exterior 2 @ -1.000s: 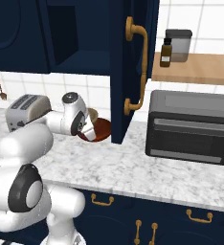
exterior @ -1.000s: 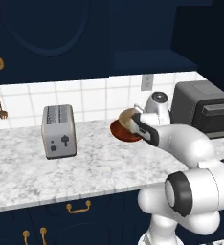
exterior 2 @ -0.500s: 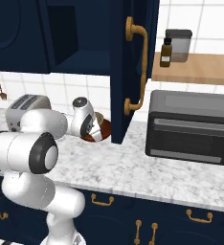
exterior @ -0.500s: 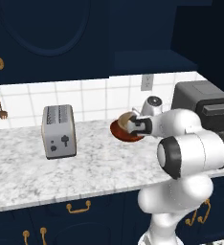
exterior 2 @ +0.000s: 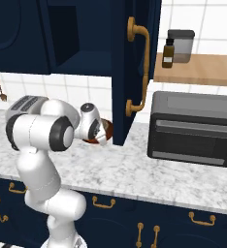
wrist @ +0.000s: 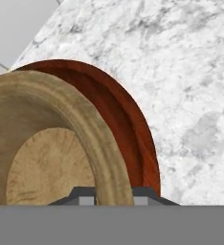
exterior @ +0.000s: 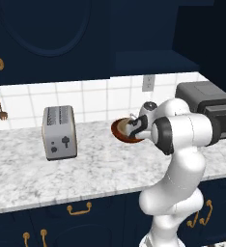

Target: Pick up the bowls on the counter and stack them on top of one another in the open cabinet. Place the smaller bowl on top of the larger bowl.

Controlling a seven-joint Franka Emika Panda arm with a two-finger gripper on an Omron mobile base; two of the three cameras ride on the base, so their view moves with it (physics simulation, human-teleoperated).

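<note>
In the hand view the smaller bowl (wrist: pixel 51 143), light tan and matte, has its rim pinched between my gripper's (wrist: pixel 114 194) two tips. Right behind it lies the larger bowl (wrist: pixel 128 119), glossy reddish-brown, on the marbled counter (wrist: pixel 190 95). From the left base view the gripper (exterior: pixel 134 129) holds the tan bowl (exterior: pixel 128 123) over the reddish-brown bowl (exterior: pixel 119 131) near the wall. The right base view shows the gripper (exterior 2: pixel 100 133) at the reddish-brown bowl (exterior 2: pixel 105 130), below and left of the open navy cabinet (exterior 2: pixel 62 34).
A silver toaster (exterior: pixel 59 132) stands to the left on the counter. A dark toaster oven (exterior 2: pixel 195 128) sits to the right. The cabinet's open door (exterior 2: pixel 130 72) with its brass handle hangs just right of the bowls. A wooden shelf (exterior 2: pixel 198 70) carries a bottle and a jar.
The arm's elbow has folded up and swung in toward the bowls. The gripper has stayed shut on the tan bowl, shifting only slightly over the reddish-brown bowl.
</note>
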